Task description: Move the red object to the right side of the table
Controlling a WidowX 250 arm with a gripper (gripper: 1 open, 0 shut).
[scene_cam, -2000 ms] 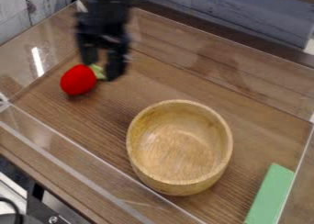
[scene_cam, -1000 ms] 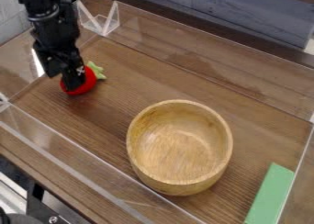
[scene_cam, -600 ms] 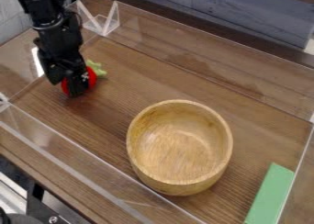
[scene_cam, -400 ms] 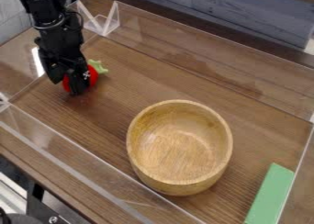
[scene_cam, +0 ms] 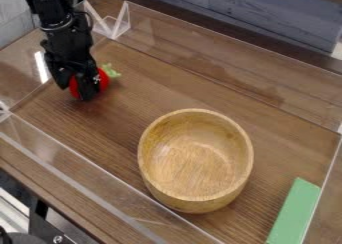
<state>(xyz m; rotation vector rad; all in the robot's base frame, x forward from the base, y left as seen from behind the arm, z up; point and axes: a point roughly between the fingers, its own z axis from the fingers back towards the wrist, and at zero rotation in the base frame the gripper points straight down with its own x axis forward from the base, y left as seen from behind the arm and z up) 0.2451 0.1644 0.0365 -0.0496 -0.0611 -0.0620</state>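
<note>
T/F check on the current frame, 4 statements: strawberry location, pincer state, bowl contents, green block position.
1. The red strawberry sits on the left side of the table. True.
2. The pincer is shut and lifted well clear of the strawberry. False: it is open, down at the strawberry with fingers on either side.
3. The wooden bowl holds the strawberry. False: the bowl is empty.
4. The green block lies at the near right corner, beside the bowl. True.
</note>
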